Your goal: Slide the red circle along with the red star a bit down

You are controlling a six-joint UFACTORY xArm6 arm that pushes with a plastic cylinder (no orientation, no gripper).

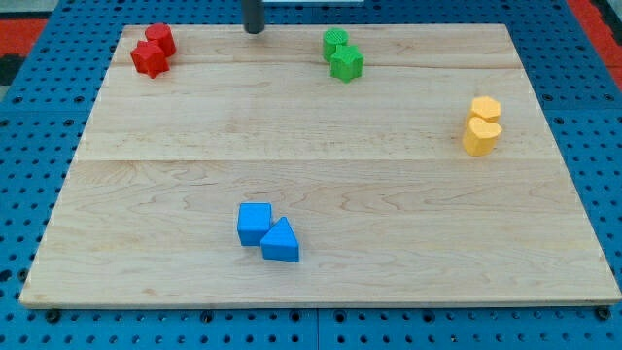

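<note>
The red circle (160, 39) sits at the board's top left, touching the red star (149, 60) just below and left of it. My tip (254, 28) is at the view's top, near the board's top edge, well to the right of both red blocks and not touching any block.
Two green blocks (341, 54) sit together at the top, right of my tip. A yellow pair (481, 125) stands at the right. A blue cube (254, 223) and blue triangle (281, 241) touch at the lower middle. The wooden board (321, 156) lies on a blue pegboard.
</note>
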